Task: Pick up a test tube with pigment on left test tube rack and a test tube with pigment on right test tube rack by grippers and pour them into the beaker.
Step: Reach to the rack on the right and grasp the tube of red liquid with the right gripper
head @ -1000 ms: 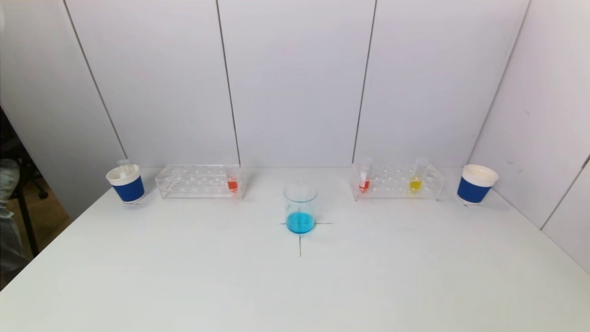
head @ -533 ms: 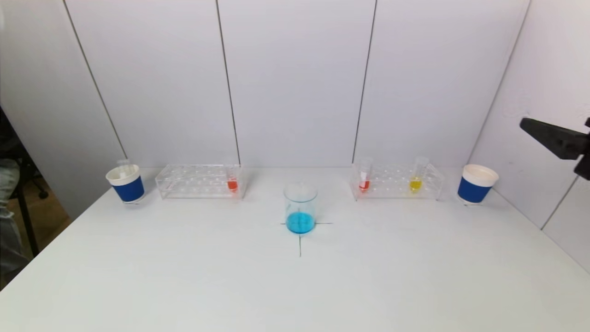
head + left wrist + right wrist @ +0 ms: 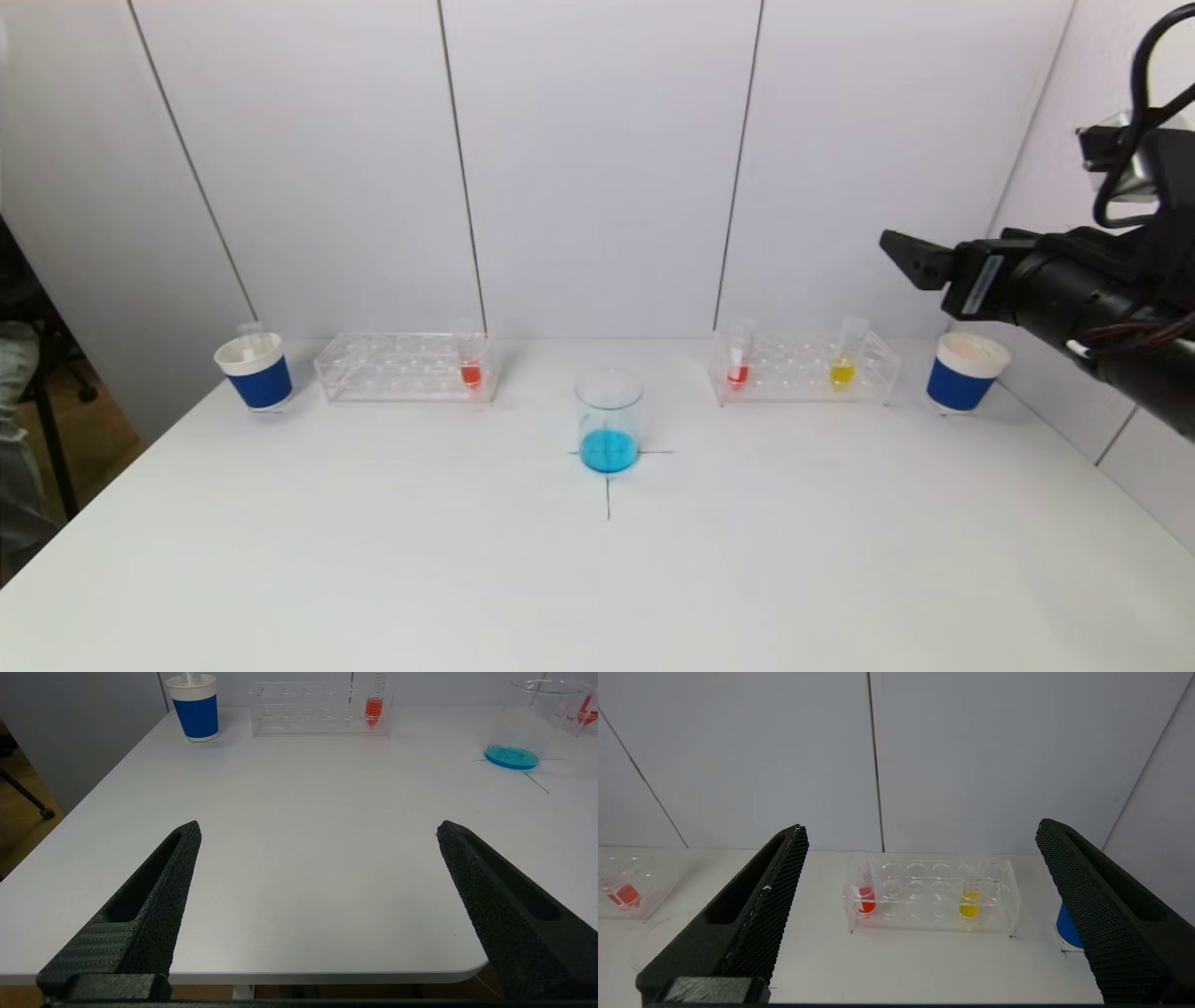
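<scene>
The beaker [image 3: 608,422] stands on the cross mark at the middle of the worktop [image 3: 597,579], with blue liquid in its bottom. To the beaker's left and farther back sits the left test tube rack [image 3: 403,367], holding one upright tube of orange-red pigment [image 3: 470,366] at the end nearest the beaker. To the beaker's right, equally far back, sits the right test tube rack [image 3: 805,368], with a red tube [image 3: 738,365] at its beaker end and a yellow tube [image 3: 842,364] toward its far end. All three tubes stand with their long axes vertical. Beyond each rack's outer end, away from the beaker, is a blue-and-white cup: one left [image 3: 255,370], one right [image 3: 966,371].

The right gripper [image 3: 920,833] hangs in the air to the right of the beaker, above and beyond the right rack's outer end; its jaws are spread wide and empty, pointed toward the rack. In its wrist view the rack lies straight ahead and lower, both tubes framed between the jaws, so this arm is plainly the nearer one to the right rack's tubes.

The left gripper [image 3: 317,828] is out of the head view, raised above the near edge of the worktop, well short of the beaker, jaws likewise released and empty. The left rack's tube lies far ahead of it.

The next move likely calls for the right arm to reach forward and take a tube from the side, across its upright axis.
</scene>
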`<state>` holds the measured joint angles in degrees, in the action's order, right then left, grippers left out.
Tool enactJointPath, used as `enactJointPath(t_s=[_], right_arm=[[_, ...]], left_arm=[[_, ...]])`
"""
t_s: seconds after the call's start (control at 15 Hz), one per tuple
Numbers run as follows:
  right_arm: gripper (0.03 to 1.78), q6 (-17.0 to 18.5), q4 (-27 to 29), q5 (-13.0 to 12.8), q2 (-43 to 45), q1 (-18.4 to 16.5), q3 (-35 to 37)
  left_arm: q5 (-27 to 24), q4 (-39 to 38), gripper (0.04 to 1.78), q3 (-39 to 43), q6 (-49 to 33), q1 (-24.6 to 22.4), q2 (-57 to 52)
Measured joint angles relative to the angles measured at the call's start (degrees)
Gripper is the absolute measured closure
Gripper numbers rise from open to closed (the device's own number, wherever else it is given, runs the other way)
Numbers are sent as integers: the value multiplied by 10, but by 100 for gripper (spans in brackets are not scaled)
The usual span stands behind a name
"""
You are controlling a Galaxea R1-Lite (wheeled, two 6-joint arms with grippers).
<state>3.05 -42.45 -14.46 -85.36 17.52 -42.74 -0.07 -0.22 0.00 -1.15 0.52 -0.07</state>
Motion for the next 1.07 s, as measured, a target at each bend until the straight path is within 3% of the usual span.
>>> enactJointPath(t_s=[0.53,1.07], right_arm=[[4,-2,-187,-60,-184,48,7],[4,-6,-299,-87,-330,69,-5]], left_arm=[[0,0,6,0,0,0,0],[0,0,6,0,0,0,0]])
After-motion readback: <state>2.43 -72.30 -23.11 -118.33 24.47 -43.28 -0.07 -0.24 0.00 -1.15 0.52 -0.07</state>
